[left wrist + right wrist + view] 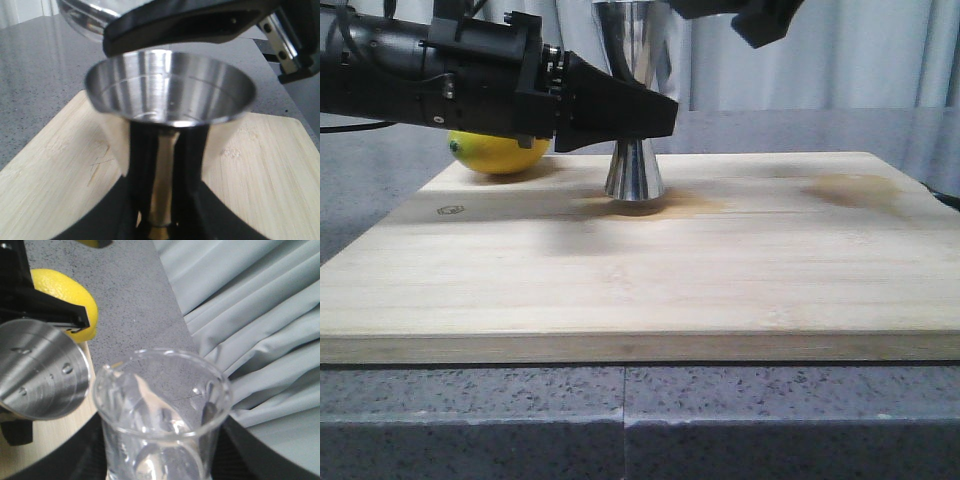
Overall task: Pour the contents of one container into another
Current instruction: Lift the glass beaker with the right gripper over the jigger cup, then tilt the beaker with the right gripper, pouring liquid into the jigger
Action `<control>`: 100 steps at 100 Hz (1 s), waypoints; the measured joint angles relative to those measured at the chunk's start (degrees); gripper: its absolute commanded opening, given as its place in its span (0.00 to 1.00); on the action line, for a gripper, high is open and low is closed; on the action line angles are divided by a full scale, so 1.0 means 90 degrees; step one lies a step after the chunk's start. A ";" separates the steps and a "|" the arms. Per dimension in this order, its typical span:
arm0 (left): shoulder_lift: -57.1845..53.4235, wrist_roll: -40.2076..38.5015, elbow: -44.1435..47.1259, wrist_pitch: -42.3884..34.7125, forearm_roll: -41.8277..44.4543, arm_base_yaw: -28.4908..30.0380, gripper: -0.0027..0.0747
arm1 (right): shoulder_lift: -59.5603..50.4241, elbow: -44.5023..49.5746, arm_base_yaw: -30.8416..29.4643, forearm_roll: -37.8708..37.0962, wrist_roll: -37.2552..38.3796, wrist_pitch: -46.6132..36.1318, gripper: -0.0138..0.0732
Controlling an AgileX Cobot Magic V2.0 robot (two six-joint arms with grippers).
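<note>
The steel jigger (634, 172) stands upright on the wooden board (640, 280), left of its middle and towards the back. My left gripper (655, 115) is shut on its narrow waist. From the left wrist, the jigger's open cup (170, 85) faces the camera, with the gold band low between my fingers (125, 215). My right gripper (765, 20) hangs high at the right and is shut on the clear glass beaker (162, 410). The beaker's lip sits close to the jigger's upper cone (40, 370), which carries a few drops. The beaker's edge (85, 22) shows just above the jigger's rim.
A yellow lemon (500, 152) lies at the board's back left corner, behind my left arm. A pale curtain (840, 50) hangs behind the table. Speckled grey counter (720, 420) surrounds the board. A brownish stain (855, 190) marks the board's back right.
</note>
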 measured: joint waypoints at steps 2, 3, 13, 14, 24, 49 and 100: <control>0.0000 0.0000 0.0000 0.0000 0.0000 0.0000 0.14 | 0.0000 0.0000 0.0000 -0.0030 0.0000 0.0003 0.46; 0.0000 0.0000 0.0000 0.0000 0.0000 0.0000 0.14 | 0.0000 0.0000 0.0000 -0.0053 0.0000 -0.0003 0.46; 0.0000 0.0000 0.0000 0.0000 0.0000 0.0000 0.14 | 0.0000 -0.0012 0.0000 -0.0169 0.0000 -0.0014 0.46; 0.0000 0.0000 0.0000 0.0000 0.0000 0.0000 0.14 | 0.0000 -0.0012 0.0000 -0.0183 0.0000 -0.0014 0.46; 0.0000 0.0000 0.0000 0.0000 0.0000 0.0000 0.14 | 0.0000 -0.0012 0.0000 -0.0273 0.0000 -0.0032 0.46; 0.0000 0.0000 0.0000 0.0000 0.0000 0.0000 0.14 | 0.0000 -0.0012 0.0016 -0.0636 0.0000 -0.0098 0.46; 0.0000 0.0000 0.0000 0.0000 0.0000 0.0000 0.14 | 0.0000 -0.0012 0.0020 -0.1317 0.0000 -0.0137 0.46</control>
